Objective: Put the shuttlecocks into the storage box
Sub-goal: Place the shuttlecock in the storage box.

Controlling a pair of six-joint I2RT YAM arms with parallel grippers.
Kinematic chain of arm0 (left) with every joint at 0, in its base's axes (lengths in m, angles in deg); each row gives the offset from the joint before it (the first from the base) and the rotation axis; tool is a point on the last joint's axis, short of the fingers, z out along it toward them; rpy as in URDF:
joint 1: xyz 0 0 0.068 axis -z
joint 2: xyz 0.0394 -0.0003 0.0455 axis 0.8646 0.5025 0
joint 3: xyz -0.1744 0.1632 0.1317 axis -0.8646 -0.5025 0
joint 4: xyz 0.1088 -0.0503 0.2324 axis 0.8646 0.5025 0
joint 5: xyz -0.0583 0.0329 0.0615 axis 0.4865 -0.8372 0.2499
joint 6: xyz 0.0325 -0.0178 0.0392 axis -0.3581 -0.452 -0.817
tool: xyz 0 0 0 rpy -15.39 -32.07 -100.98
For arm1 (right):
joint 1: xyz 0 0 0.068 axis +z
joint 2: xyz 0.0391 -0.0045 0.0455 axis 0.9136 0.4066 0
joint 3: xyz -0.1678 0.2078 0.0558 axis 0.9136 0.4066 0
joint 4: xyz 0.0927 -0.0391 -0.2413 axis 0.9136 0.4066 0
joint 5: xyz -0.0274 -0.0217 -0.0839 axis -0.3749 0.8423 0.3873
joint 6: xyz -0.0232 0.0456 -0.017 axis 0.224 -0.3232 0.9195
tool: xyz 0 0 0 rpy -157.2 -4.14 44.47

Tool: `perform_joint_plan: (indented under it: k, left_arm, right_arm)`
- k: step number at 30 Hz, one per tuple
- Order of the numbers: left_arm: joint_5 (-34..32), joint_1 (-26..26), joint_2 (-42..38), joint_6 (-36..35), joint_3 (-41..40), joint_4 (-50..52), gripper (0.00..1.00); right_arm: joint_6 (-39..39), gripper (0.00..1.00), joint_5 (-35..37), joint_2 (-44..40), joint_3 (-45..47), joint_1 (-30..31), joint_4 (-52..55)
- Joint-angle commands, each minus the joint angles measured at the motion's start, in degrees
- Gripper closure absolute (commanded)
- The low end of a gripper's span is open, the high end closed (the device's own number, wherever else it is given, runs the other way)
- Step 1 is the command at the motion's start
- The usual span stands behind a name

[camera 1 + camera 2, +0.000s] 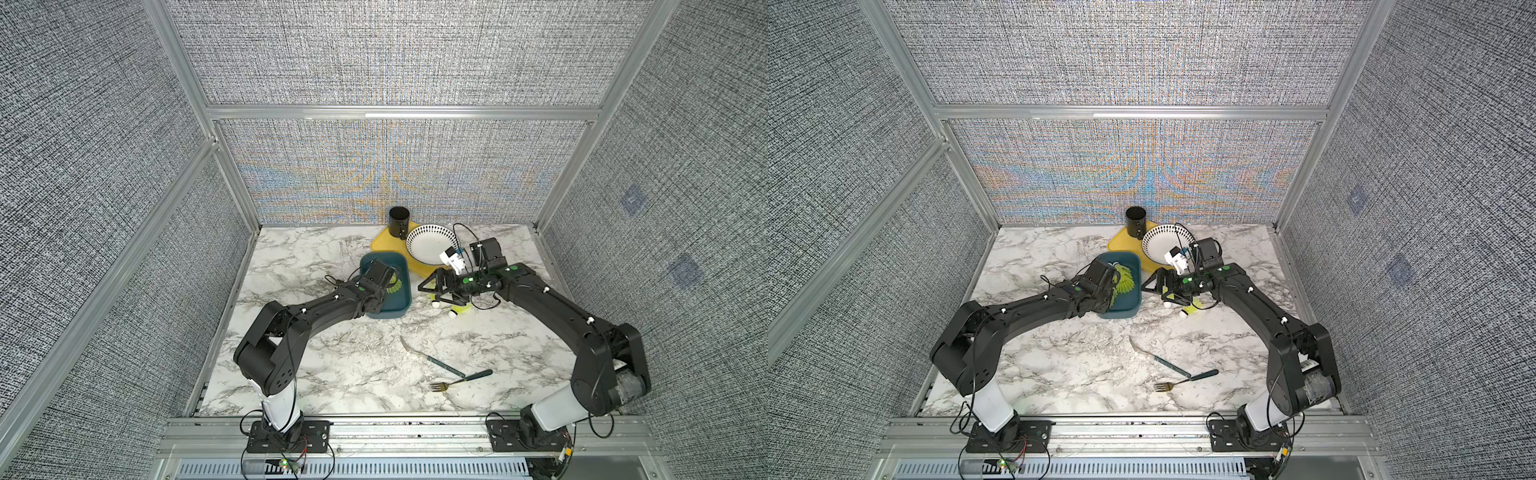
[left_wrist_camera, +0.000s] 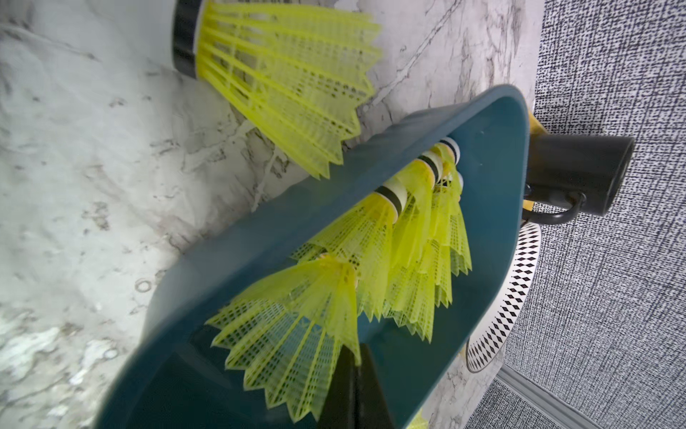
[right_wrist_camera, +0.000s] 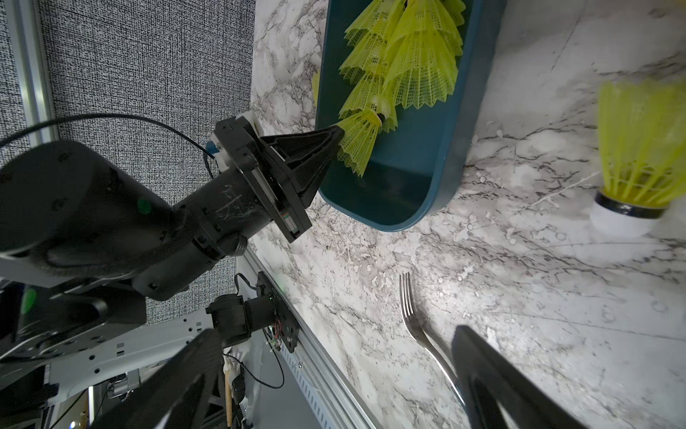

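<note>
Shuttlecocks [image 2: 371, 237] lie in the storage box [image 2: 493, 185] toward the surface's [image 1: 332, 374] far edge. The left end effector [image 3: 339, 135] pinches one shuttlecock [image 3: 358, 146] there; the right end effector [image 1: 430, 293] gapes empty near two loose shuttlecocks [image 1: 460, 308].

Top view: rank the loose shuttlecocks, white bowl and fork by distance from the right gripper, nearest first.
1. Loose shuttlecocks, just under the right gripper.
2. White bowl, behind it.
3. Fork, well to the front.
</note>
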Motion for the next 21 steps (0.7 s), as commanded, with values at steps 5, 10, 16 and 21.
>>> perform_joint_plan:
  k: [5, 10, 16, 21]
  left_arm:
    - [-2.9, 0.0, -0.4, -2.0, -2.9, -8.7, 0.98]
    - [-3.5, 0.0, 0.2, -1.8, -4.3, -13.1, 0.98]
    - [-4.6, 0.0, 1.2, -1.7, -3.9, -13.9, 0.98]
    - [-5.0, 0.0, 1.5, -1.7, -4.2, -13.9, 0.98]
  right_arm:
    - [-0.8, 0.01, -1.7, 2.8, -4.7, -0.2, -1.0]
    - [-0.2, 0.01, -2.0, 3.1, -4.8, -0.2, -0.5]
    - [0.0, 0.01, -2.2, 2.3, -3.1, -0.2, -0.6]
    - [0.1, 0.01, -2.1, 2.3, -3.0, -0.2, -0.7]
